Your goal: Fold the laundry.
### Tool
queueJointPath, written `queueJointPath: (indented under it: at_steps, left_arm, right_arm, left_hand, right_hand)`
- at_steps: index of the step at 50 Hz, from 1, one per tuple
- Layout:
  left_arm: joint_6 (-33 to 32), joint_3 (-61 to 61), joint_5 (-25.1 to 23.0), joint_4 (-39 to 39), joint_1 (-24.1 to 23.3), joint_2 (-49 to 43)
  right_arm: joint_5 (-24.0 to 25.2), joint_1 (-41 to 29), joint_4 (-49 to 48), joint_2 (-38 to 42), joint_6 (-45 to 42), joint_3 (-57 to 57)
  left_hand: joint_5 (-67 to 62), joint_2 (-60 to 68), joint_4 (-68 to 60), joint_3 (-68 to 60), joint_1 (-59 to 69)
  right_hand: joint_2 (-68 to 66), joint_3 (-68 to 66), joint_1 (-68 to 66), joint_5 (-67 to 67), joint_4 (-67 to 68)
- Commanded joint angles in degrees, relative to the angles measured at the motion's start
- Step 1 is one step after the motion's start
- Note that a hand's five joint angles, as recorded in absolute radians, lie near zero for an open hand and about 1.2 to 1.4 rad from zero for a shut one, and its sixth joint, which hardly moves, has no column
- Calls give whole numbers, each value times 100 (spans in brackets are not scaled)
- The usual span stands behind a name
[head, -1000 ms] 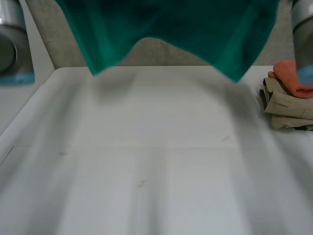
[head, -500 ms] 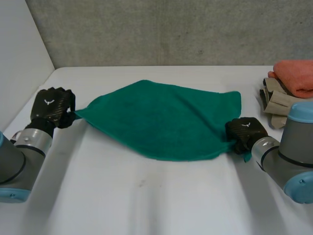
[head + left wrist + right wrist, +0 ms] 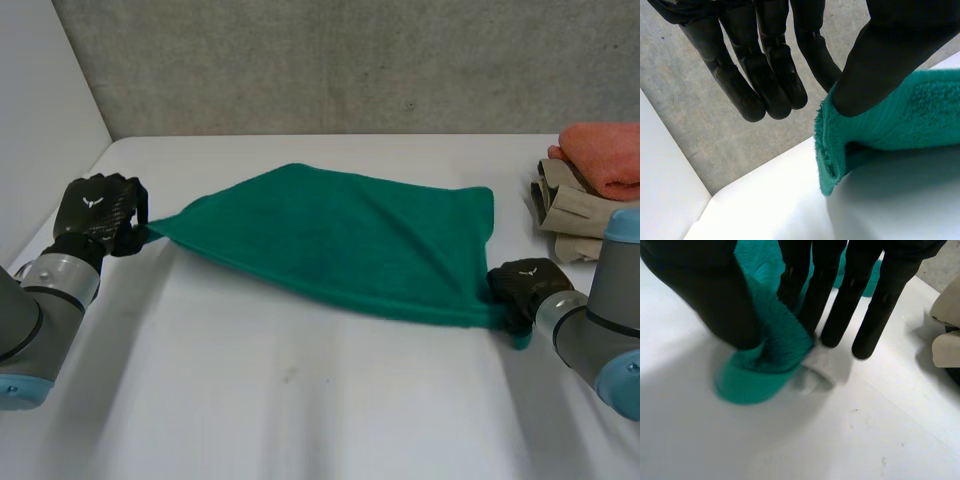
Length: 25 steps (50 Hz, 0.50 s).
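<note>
- The white surface point(image 3: 300, 400) takes up the lower half of the frame and carries a few faint marks.
- At lower right, the right hand point(image 3: 520, 282) pinches one corner of the green cloth point(image 3: 350, 240) between thumb and fingers, low against the surface.
- At the left edge, the left hand point(image 3: 95, 212) nips the opposite corner under its thumb, with the other fingers straight.
- The cloth stretches between them across the frame's centre.
- At far right, an orange cloth point(image 3: 605, 155) tops a folded beige garment point(image 3: 575, 215).
- Behind runs a grey concrete wall point(image 3: 350, 60), and a white panel point(image 3: 40, 100) closes the upper left.
</note>
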<state>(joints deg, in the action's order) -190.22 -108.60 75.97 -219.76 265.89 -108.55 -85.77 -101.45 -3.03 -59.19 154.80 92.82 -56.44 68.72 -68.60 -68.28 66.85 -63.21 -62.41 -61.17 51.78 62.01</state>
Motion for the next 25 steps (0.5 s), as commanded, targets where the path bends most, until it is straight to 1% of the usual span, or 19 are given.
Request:
queueJointPath:
  at_steps: [1, 4, 5, 7, 8, 9, 12, 13, 16, 17, 18, 20, 21, 22, 25]
  left_arm:
    - [-93, -73, 84, 302, -37, 202]
    - [-295, -205, 155, 881, -38, 790]
    - [-426, -249, 164, 1283, -12, 1114]
    - [-611, -293, 155, 1768, 24, 1449]
    - [-734, -302, 146, 2023, 59, 1616]
    - [-970, -302, 137, 2573, 129, 1940]
    - [-1376, -293, 85, 3446, 261, 2355]
    - [-1655, -285, -20, 4006, 322, 2582]
    - [-2079, -293, -257, 4756, 419, 2874]
    - [-2315, -311, -432, 5202, 480, 2970]
    - [-2439, -328, -504, 5407, 498, 2971]
    - [-2746, -346, -653, 5645, 542, 2841]
    - [-2818, -329, -671, 5612, 551, 2700]
    - [-2949, -268, -645, 5446, 525, 2299]
    - [-3082, -31, -452, 5059, 402, 1611]
  right_arm:
    - [34, 90, -180, -258, -82, 192]
    - [130, 134, -75, -812, -204, 359]
    - [183, 177, 116, -1092, -353, 429]
    - [253, 221, 520, -1365, -625, 482]
    - [271, 265, 784, -1480, -801, 482]
    - [306, 405, 1387, -1699, -1212, 474]
    - [341, 678, 2339, -1964, -1803, 439]
    - [402, 800, 2942, -2112, -2170, 421]
    - [517, 828, 3693, -2219, -2699, 351]
    - [570, 819, 4052, -2237, -2971, 264]
    - [587, 819, 4160, -2228, -3113, 202]
    - [588, 793, 4223, -2158, -3254, 87]
    - [570, 749, 4179, -1966, -3246, -26]
    - [544, 662, 4101, -1721, -3185, -219]
    - [491, 521, 3986, -1403, -3053, -527]
  left_hand:
    - [-1356, 1128, -1140, -1172, 1315]
    - [-1356, 1128, -1140, -1172, 1315]
    - [-1356, 1128, -1140, -1172, 1315]
    - [-1356, 1128, -1140, -1172, 1315]
    - [-1356, 1128, -1140, -1172, 1315]
    - [-1356, 1128, -1140, -1172, 1315]
    - [-1356, 1128, -1140, -1172, 1315]
    - [-1356, 1128, -1140, -1172, 1315]
    - [-1356, 1128, -1140, -1172, 1315]
    - [-1356, 1128, -1140, -1172, 1315]
    - [-1356, 1128, -1140, -1172, 1315]
    - [-1356, 1128, -1140, -1172, 1315]
    - [-1356, 1128, -1140, -1172, 1315]
    - [-1356, 1128, -1140, -1172, 1315]
    - [-1356, 1128, -1140, -1172, 1315]
  right_hand:
    - [-1679, -1759, -1883, 1822, 1799]
    - [-1679, -1759, -1883, 1822, 1799]
    - [-1679, -1759, -1883, 1822, 1799]
    - [-1679, -1759, -1883, 1822, 1799]
    - [-1679, -1759, -1883, 1822, 1799]
    - [-1679, -1759, -1883, 1822, 1799]
    - [-1679, -1759, -1883, 1822, 1799]
    - [-1679, -1759, -1883, 1822, 1799]
    - [-1679, -1759, -1883, 1822, 1799]
    - [-1679, -1759, -1883, 1822, 1799]
    - [-1679, -1759, -1883, 1822, 1799]
    - [-1679, -1759, -1883, 1822, 1799]
    - [-1679, -1759, -1883, 1822, 1799]
    - [-1679, -1759, -1883, 1822, 1799]
    - [-1679, -1759, -1883, 1822, 1799]
